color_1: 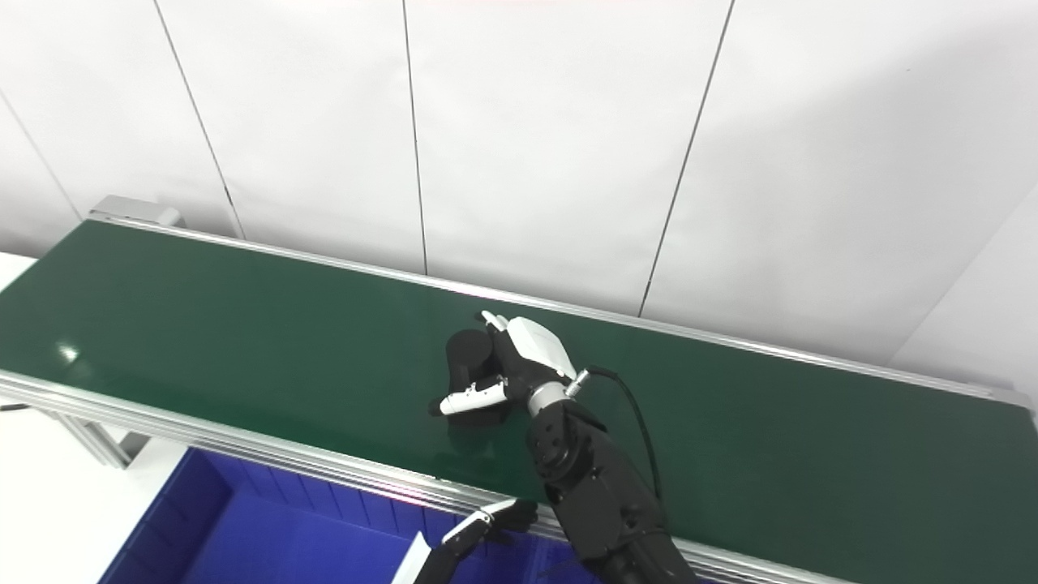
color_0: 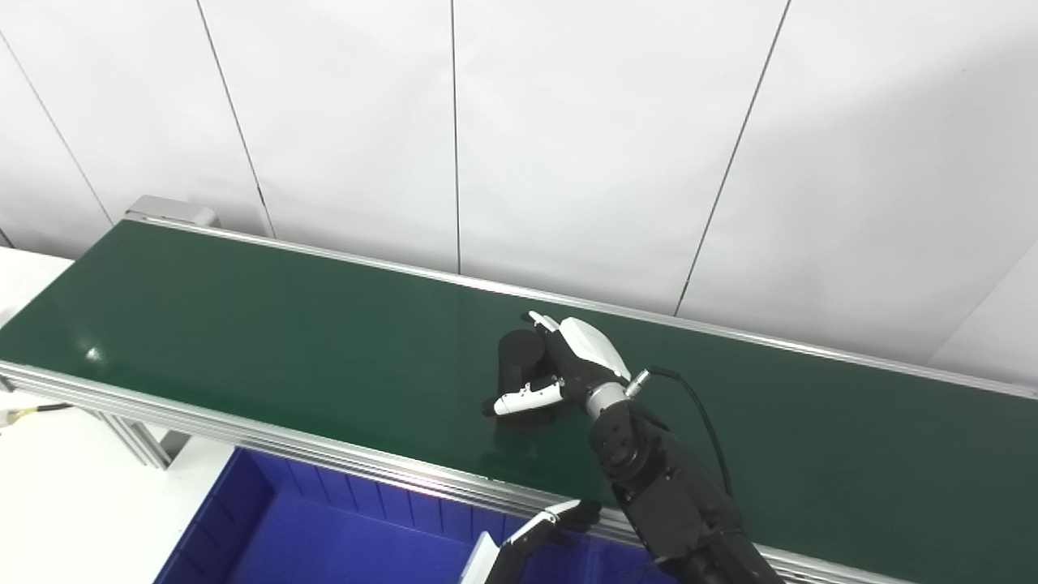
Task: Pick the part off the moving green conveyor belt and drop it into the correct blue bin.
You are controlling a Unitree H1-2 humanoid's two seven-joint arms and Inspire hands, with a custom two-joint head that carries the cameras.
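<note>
Nearest the camera, at the bottom edge: blue bin [color_0: 324, 527], ribbed inner wall visible, sitting just below the near rail of the conveyor. No contents seen in the part of the bin that shows.

Left hand [color_0: 539, 527] enters at bottom centre, over the bin's right portion. Only the white-and-black fingertips and a bit of the white back show, reaching up toward the near rail [color_0: 243, 426]. Too little is visible to say whether its fingers are spread or curled; it does not appear to be holding anything, but I cannot tell for certain.

Right arm [color_0: 673, 495], black, comes up from the bottom right and crosses the near rail onto the belt. A black cable [color_0: 705, 414] loops from the wrist back along the forearm.

Green conveyor belt [color_0: 243, 332] runs diagonally from upper left to lower right, aluminium rails on both long sides.

Right hand [color_0: 568, 361] is on the belt, about mid-width, palm turned left. Its fingers curve over the top and far side of the part [color_0: 519, 353], a dark, rounded, cylinder-like piece, while the thumb [color_0: 527, 399] lies along the part's near side. Fingers are still mostly open, just closing around it. The part looks to be resting on the belt surface; whether it has lifted clear is not resolvable, dark on dark.

Behind the far rail: white panelled wall [color_0: 608, 146] with thin dark seams.
</note>
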